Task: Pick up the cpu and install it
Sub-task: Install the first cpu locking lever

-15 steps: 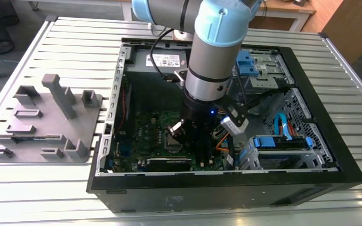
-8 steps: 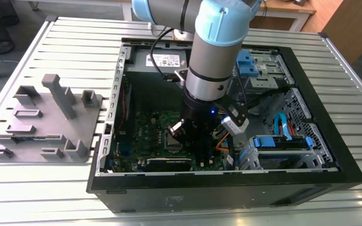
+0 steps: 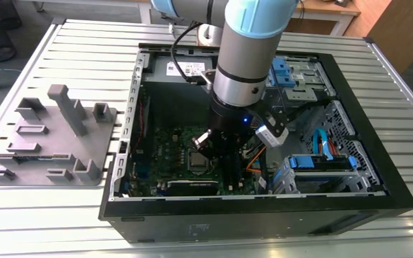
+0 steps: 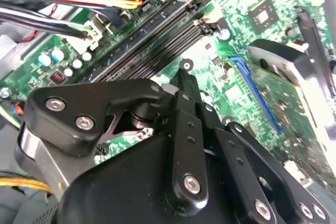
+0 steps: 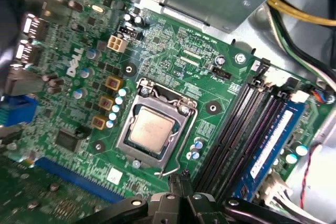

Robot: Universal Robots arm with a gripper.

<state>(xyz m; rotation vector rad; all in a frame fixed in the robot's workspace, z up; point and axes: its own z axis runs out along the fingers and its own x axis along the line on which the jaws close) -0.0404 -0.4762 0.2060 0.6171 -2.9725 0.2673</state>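
Over motherboard (image 5: 68, 103) inside case (image 3: 378, 161): cpu (image 5: 151, 129) seated flat in socket (image 5: 157, 129), gripper (image 5: 181, 182) fingers pressed together, holding nothing, just beside socket.

Even overhead light; case interior shadowed; wrist close-ups sharp.

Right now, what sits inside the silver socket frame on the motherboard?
The cpu lies flat inside the socket frame, its metal top showing. Its underside and the contacts beneath are covered.
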